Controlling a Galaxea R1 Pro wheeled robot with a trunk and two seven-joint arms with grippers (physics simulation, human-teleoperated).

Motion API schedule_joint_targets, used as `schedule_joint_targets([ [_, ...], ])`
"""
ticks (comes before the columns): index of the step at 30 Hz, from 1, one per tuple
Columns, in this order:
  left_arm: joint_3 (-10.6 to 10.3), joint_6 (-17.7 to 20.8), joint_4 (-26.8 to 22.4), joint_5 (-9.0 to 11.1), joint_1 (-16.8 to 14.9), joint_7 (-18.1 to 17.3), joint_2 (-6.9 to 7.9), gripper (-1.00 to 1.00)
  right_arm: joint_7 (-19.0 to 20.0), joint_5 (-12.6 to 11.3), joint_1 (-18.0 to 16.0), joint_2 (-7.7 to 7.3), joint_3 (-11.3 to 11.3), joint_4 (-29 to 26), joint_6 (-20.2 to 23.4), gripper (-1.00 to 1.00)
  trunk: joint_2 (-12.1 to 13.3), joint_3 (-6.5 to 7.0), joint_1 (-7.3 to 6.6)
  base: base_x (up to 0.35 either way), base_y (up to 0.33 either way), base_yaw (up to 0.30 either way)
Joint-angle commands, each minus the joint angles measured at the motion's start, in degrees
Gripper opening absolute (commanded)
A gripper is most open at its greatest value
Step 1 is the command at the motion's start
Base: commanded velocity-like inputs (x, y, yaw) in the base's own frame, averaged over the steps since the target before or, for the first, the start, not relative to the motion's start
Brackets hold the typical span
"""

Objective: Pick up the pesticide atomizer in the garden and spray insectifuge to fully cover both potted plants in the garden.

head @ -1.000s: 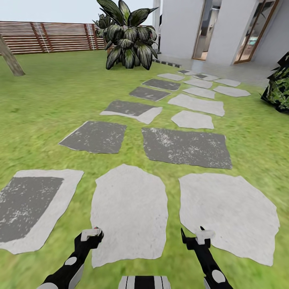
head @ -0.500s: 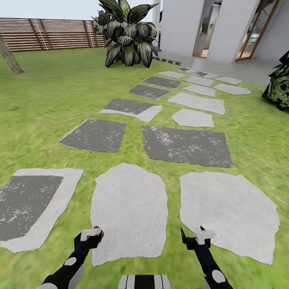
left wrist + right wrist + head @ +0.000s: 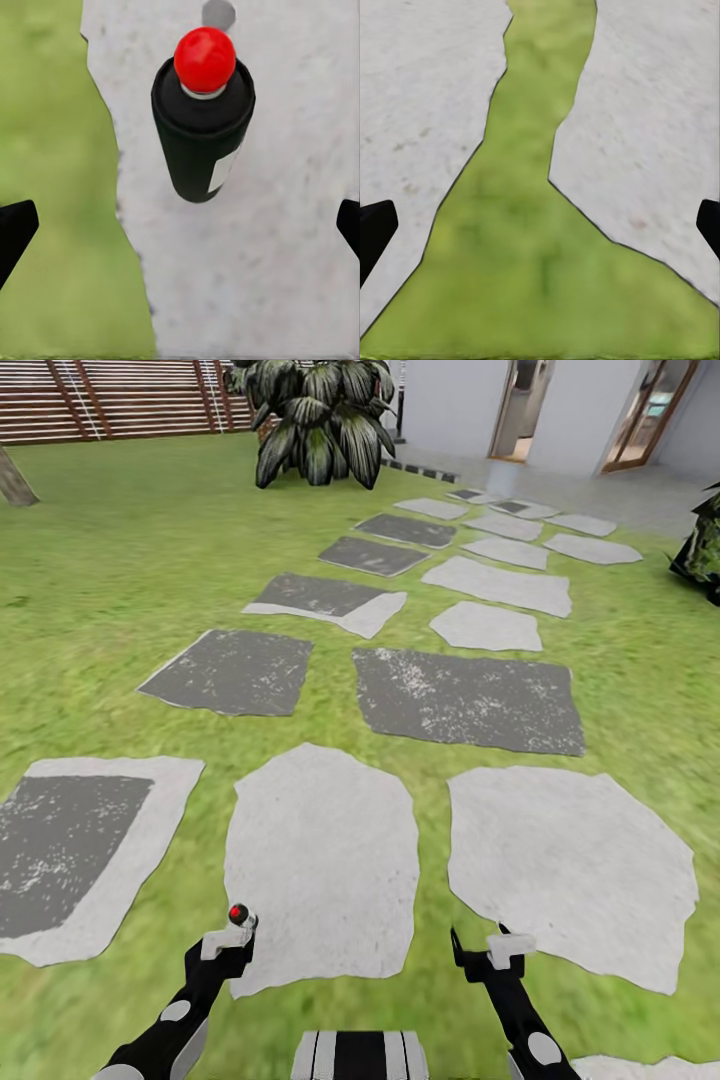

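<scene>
Stepping-stone path (image 3: pixel 320 870) on lawn (image 3: pixel 100 610), both arms low in front.
Left gripper (image 3: pixel 180 225) spread wide around black, red-capped pesticide atomizer (image 3: pixel 201 124), fingertips at frame edges, contact unclear; right gripper (image 3: pixel 540 225) spread wide over grass, holding nothing.

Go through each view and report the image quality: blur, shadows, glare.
Head view: lawn smeared toward the left and right edges, stepping stones fairly crisp; light flat, no glare. Left wrist view: a black can with a red cap is sharp, a small grey shadow patch showing just beyond its cap; stone texture soft. Right wrist view: grass strip blurry, stone edges clean, no shadows.
</scene>
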Motion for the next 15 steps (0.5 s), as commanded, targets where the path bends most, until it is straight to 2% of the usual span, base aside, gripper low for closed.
schedule_joint_targets([
  [1,0.02,-0.18,0.04,0.17,-0.03,0.02,-0.01,1.00,-0.02,0.48,-0.02,0.00,-0.07,0.02,-0.14,1.00,-0.03,-0.35,0.01,0.000,0.000,0.000],
  [5,0.02,-0.18,0.05,0.10,-0.03,0.01,-0.01,1.00,-0.02,0.48,-0.02,0.00,-0.07,0.04,-0.14,1.00,-0.08,-1.60,0.11,0.000,0.000,0.000],
  [15,-0.01,-0.17,0.08,0.04,-0.03,-0.06,-0.03,1.00,-0.02,0.46,-0.02,0.00,-0.07,-0.04,-0.14,1.00,-0.08,-1.84,0.11,0.003,0.000,0.000],
])
